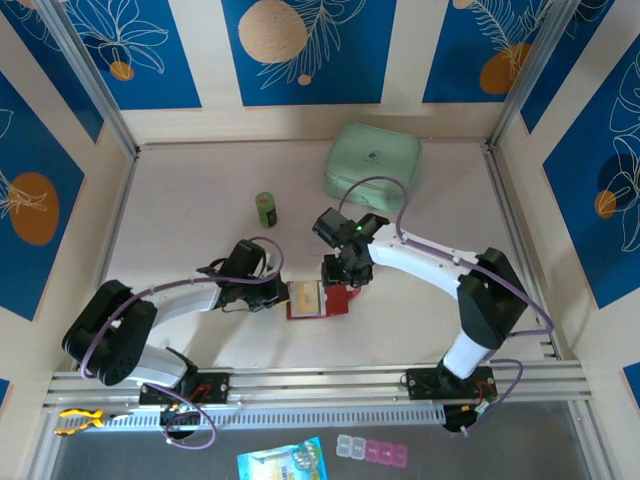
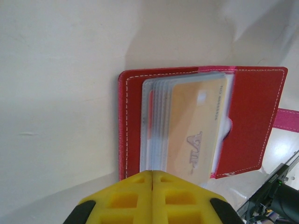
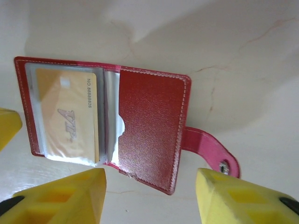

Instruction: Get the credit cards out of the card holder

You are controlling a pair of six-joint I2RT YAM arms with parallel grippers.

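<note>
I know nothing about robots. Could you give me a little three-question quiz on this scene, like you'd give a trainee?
1. True or false: the red card holder lies open.
2. Which one has its jaws apart? A) the left gripper B) the right gripper
3. Fill in: the orange-tan credit card in the front pocket reads "___".
Key: 1 true; 2 B; 3 VIP.

Red card holder [image 3: 149, 126] open flat, tan credit card [image 3: 65, 116] pocketed.
</note>
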